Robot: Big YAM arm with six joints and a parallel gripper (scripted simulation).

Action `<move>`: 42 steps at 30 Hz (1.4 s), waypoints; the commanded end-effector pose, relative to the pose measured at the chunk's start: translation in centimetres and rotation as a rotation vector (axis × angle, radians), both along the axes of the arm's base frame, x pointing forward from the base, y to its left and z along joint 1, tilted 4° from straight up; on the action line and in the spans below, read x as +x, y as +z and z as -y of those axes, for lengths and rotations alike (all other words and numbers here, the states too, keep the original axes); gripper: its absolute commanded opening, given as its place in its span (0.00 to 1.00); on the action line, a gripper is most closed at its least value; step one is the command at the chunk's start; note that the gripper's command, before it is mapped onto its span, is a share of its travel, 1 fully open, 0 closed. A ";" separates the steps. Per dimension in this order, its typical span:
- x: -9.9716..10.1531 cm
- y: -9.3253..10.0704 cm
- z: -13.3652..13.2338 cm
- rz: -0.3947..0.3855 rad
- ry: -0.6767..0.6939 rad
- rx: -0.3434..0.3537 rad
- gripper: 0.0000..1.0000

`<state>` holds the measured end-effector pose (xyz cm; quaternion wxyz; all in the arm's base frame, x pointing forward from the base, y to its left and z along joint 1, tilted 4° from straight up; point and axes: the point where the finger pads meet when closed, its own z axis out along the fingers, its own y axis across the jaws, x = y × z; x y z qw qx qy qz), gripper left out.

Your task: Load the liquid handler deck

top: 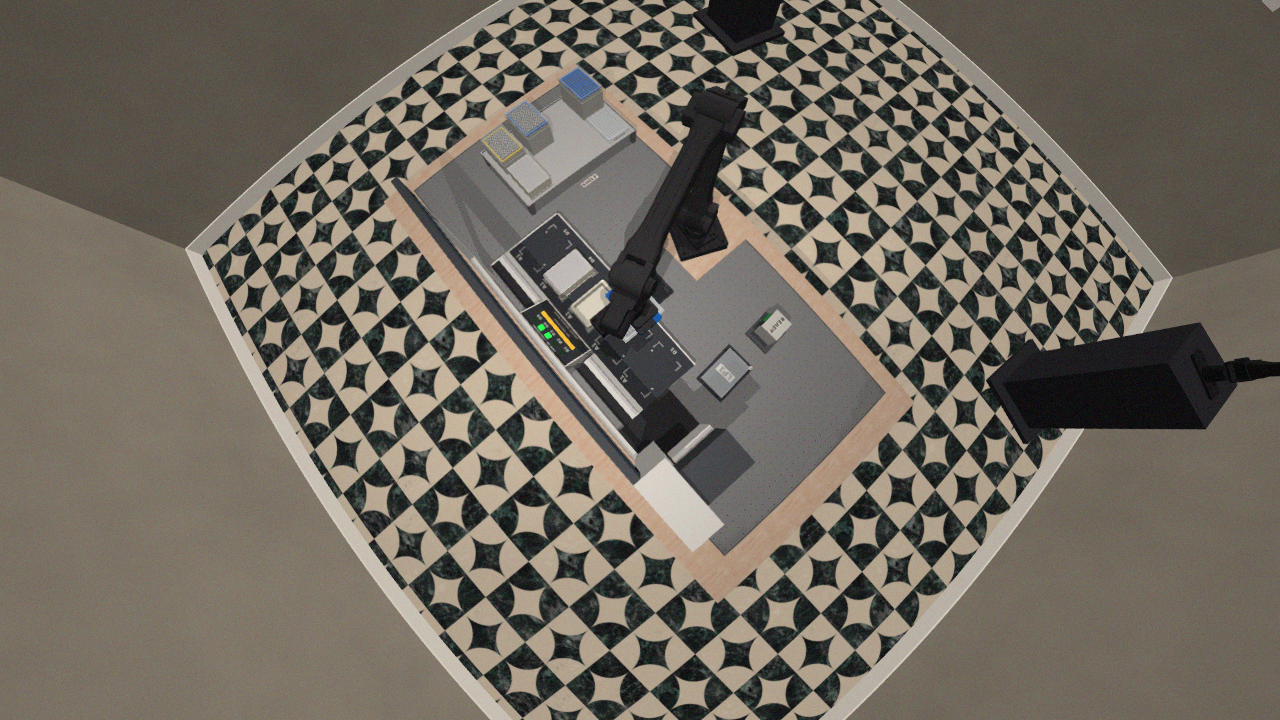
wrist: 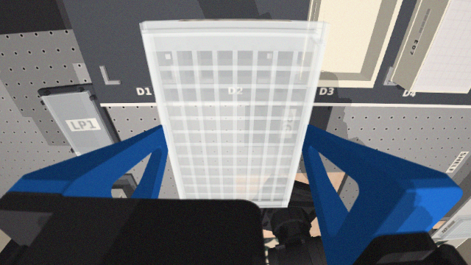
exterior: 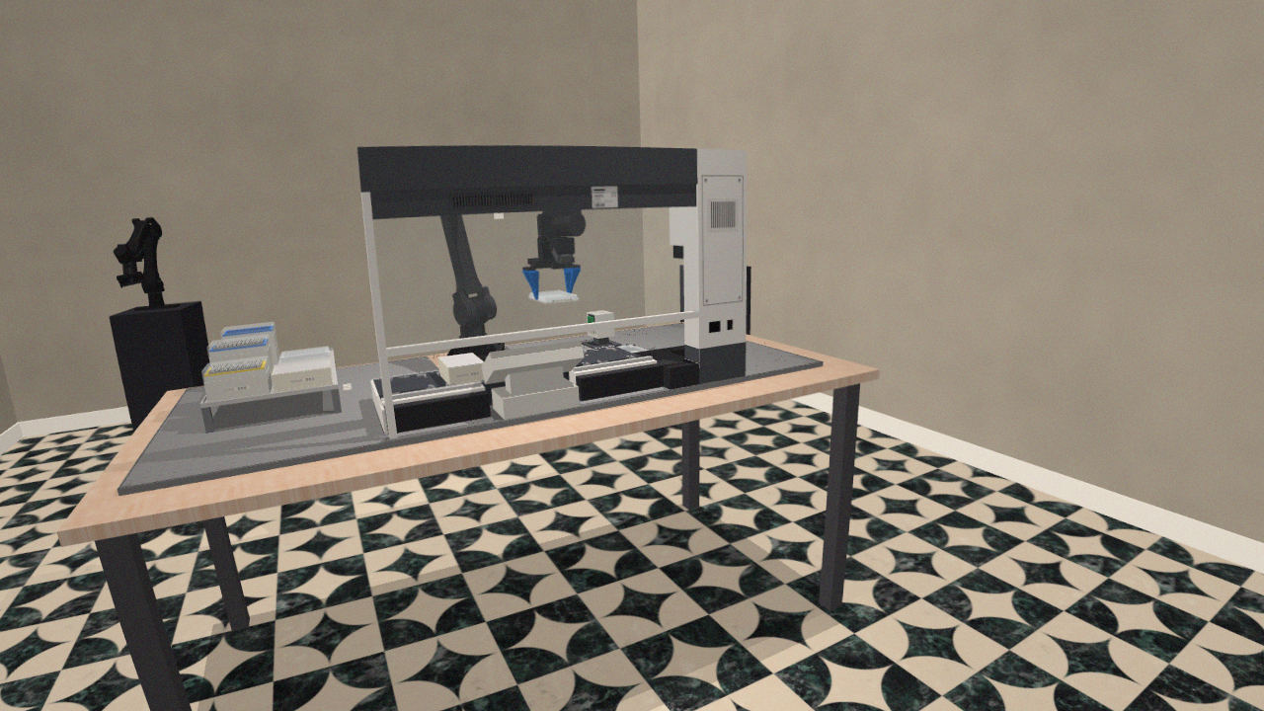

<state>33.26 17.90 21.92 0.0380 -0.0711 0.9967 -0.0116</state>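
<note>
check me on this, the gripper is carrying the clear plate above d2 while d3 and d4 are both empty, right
Not quite. The gripper does hold the clear plate above D2, but D3 and D4 are not empty: the wrist view shows a cream reservoir at D3 and a block at D4.

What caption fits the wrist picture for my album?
Blue jaws of the gripper hold a clear sample plate above deck spot D2.
</note>
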 end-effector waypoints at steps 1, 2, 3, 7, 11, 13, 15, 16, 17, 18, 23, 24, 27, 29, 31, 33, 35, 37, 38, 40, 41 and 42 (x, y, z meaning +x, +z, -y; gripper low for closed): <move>2.7 2.3 -0.6 0.052 -0.001 0.031 0.00; 2.9 2.3 -0.7 0.053 -0.001 0.031 0.00; 3.2 2.3 -0.7 0.053 -0.001 0.031 0.00; 4.1 2.4 -0.8 0.053 -0.001 0.031 0.00; 5.0 2.5 -0.9 0.052 -0.001 0.030 0.00; 5.2 2.5 -0.9 0.051 -0.001 0.029 0.00; 5.2 2.2 -0.9 0.044 -0.001 0.025 0.00; 5.6 2.5 -1.0 0.049 -0.001 0.028 0.00; 5.8 2.5 -1.0 0.048 -0.001 0.027 0.00; 5.9 2.5 -1.0 0.048 -0.001 0.026 0.00; 4.8 2.0 -1.0 0.040 -0.001 0.022 0.00; 4.8 2.0 -1.0 0.040 -0.001 0.022 0.00; 5.0 1.1 -0.5 0.018 -0.003 0.011 0.00; 5.1 1.2 -0.5 0.018 -0.005 0.012 0.00; 5.1 1.2 -0.5 0.018 -0.005 0.012 0.00; 5.1 1.3 -0.5 0.020 -0.005 0.013 0.00; 5.2 1.3 -0.6 0.022 -0.004 0.013 0.00; 5.3 1.4 -0.6 0.023 -0.005 0.014 0.00; 5.3 1.4 -0.6 0.024 -0.005 0.015 0.00; 5.3 1.5 -0.6 0.026 -0.005 0.016 0.00; 5.4 1.6 -0.6 0.027 -0.005 0.016 0.00; 5.4 1.6 -0.6 0.028 -0.005 0.017 0.00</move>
